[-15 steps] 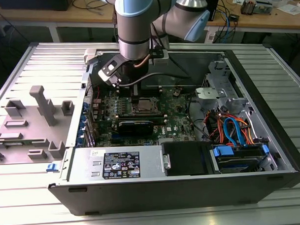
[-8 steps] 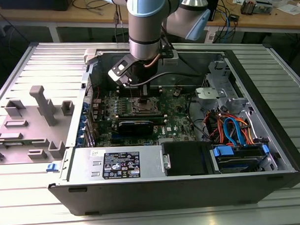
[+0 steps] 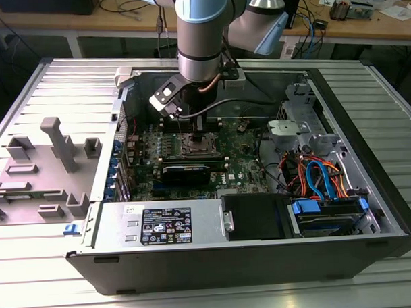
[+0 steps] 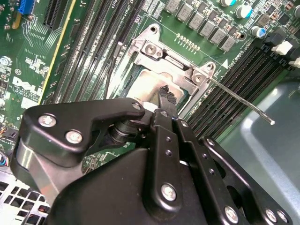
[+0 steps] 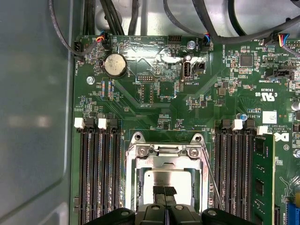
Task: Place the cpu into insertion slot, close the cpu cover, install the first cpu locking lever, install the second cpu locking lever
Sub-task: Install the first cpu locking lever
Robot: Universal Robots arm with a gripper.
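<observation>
White printed lettering across green motherboard point(image 5: 154, 117)

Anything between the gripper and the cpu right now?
Nothing visible does. In the first wrist view the gripper hangs directly over the cpu, on its bare metal top inside the cpu cover window; the thin locking lever lies off to one side.

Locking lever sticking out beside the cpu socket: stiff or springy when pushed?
Probably springy: the lever is a thin bare metal rod, free along most of its length. Likely slippery; its smooth round surface may slide off the gripper. Light, but pinned at the socket, so it should swing rather than lift.
</observation>
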